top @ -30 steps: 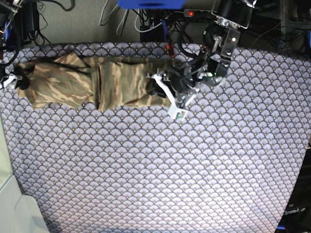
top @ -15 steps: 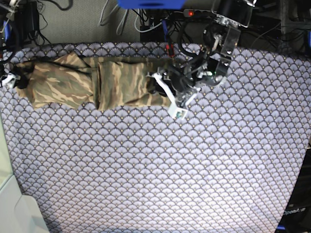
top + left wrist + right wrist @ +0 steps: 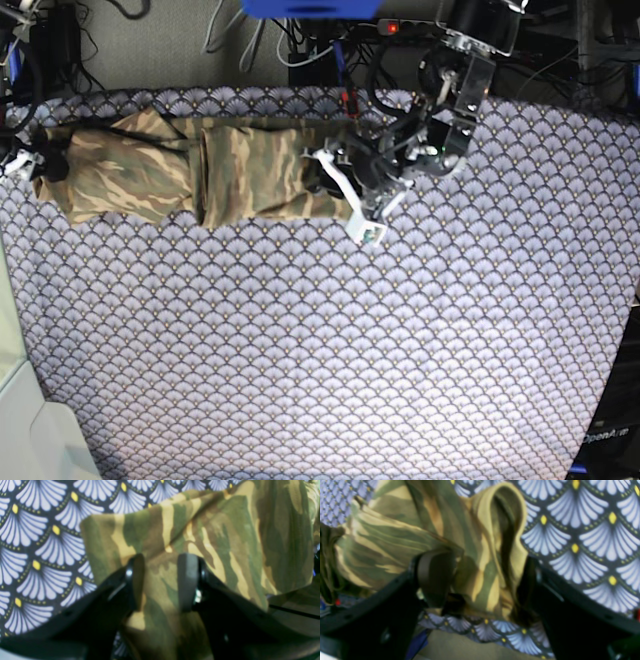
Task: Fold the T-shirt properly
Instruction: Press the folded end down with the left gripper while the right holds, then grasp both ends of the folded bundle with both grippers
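The camouflage T-shirt (image 3: 250, 170) lies folded into a long narrow strip along the far edge of the purple scallop-patterned table cloth (image 3: 350, 350). My left gripper (image 3: 326, 180) is at the strip's right end. In the left wrist view the left gripper (image 3: 161, 580) has its pads close together with the T-shirt (image 3: 225, 542) between them. My right gripper (image 3: 45, 165) is at the strip's left end. In the right wrist view the right gripper (image 3: 482, 580) holds a bunched, raised fold of the T-shirt (image 3: 395, 535) between its fingers.
Cables and a power strip (image 3: 300, 45) lie beyond the table's far edge. A white surface (image 3: 30, 440) sits at the near left corner. The left arm's body (image 3: 450, 110) hangs over the far right of the cloth.
My right gripper has shifted a little to the right at the shirt's left end. My left gripper has barely moved. The shirt's outline is nearly unchanged.
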Tool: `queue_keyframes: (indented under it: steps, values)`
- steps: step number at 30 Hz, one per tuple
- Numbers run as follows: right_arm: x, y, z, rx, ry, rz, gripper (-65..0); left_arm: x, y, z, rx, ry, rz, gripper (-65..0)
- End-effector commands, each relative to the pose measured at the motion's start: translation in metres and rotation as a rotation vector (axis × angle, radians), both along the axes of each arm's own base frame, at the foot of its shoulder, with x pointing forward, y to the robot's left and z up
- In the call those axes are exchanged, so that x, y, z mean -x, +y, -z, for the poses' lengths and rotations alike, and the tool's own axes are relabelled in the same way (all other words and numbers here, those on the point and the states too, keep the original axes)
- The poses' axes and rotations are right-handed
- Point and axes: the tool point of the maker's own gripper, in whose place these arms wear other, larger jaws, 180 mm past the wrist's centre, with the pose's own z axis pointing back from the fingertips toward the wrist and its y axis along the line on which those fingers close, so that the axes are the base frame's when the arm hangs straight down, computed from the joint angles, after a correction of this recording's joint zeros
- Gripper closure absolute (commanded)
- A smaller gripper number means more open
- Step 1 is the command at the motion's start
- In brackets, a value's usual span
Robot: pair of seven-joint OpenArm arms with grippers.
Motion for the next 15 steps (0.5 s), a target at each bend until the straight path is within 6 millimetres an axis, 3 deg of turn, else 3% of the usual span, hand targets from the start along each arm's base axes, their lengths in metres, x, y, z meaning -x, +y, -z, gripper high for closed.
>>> queue_keyframes:
  steps: [1,12,15]
  values:
    - [-0.010,-0.009,-0.016,0.014,-0.045,-0.001,-43.3,-0.001,0.001,-0.002,-0.010,-0.002,0.003,-23.5]
    - [-0.005,-0.001,-0.014,-0.011,-0.017,-0.024,-43.0,0.000,0.002,-0.001,-0.012,0.000,0.003,-23.5]
    - [-0.006,0.012,-0.006,-0.016,0.009,-0.073,-42.8,0.000,0.002,-0.001,-0.012,0.000,0.003,-23.5]
